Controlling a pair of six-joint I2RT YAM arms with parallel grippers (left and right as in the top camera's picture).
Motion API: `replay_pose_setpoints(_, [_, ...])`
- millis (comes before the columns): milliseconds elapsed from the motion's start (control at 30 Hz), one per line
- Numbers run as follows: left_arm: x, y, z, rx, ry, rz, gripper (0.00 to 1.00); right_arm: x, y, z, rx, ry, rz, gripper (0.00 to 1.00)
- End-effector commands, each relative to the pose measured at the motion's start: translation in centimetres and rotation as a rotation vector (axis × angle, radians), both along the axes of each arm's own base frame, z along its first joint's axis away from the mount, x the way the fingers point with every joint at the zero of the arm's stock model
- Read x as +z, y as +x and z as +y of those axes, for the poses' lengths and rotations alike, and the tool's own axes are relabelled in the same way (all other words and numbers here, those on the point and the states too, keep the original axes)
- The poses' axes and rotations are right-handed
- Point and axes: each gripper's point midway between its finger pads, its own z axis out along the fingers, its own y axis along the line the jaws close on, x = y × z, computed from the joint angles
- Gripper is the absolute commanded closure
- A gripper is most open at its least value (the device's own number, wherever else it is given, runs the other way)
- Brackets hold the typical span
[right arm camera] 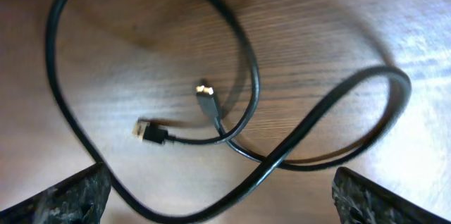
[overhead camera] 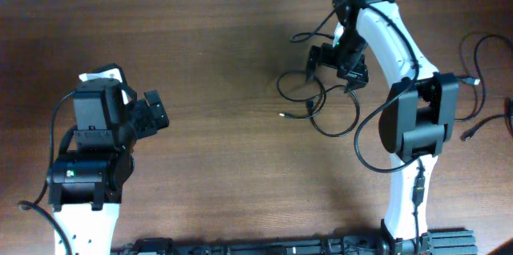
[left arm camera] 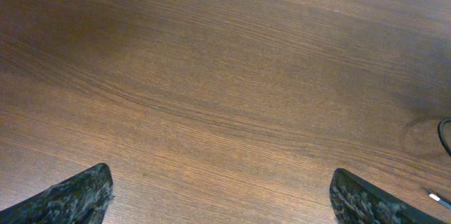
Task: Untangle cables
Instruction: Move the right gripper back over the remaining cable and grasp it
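The cables [overhead camera: 317,103] lie as overlapping black loops on the brown table, right of centre, with a small plug tip [overhead camera: 283,115] pointing left. My right gripper [overhead camera: 333,61] hovers open just above their far side. In the right wrist view a black cable [right arm camera: 246,69] loops and crosses itself, with a plug at each end. The open fingers [right arm camera: 222,206] straddle the crossing and hold nothing. My left gripper [overhead camera: 154,112] is open and empty at the left, far from the cables. Its wrist view [left arm camera: 222,203] shows bare wood.
More black cord [overhead camera: 481,62] with a plug [overhead camera: 469,135] lies at the table's far right edge, beside the right arm's elbow. A bit of cable [left arm camera: 445,136] and a plug tip [left arm camera: 437,197] show at the right edge of the left wrist view.
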Motion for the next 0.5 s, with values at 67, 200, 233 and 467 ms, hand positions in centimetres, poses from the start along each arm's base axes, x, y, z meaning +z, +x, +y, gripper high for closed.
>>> replay_pose_setpoints(67, [0.2, 0.1, 0.0, 0.011, -0.016, -0.009, 0.01, -0.5, 0.0, 0.2, -0.2, -0.199, -0.004, 0.01])
replay_pose_setpoints(200, [0.2, 0.1, 0.0, 0.011, -0.016, -0.009, 0.01, -1.3, -0.2, 0.9, -0.232, -0.239, -0.01, 0.01])
replay_pose_setpoints(233, [0.2, 0.1, 0.0, 0.011, -0.016, -0.009, 0.01, -1.6, -0.3, 1.0, -0.232, -0.241, -0.007, 0.01])
replay_pose_setpoints(467, [0.2, 0.1, 0.0, 0.011, -0.016, -0.009, 0.01, -4.2, -0.7, 1.4, -0.25, -0.246, -0.008, 0.96])
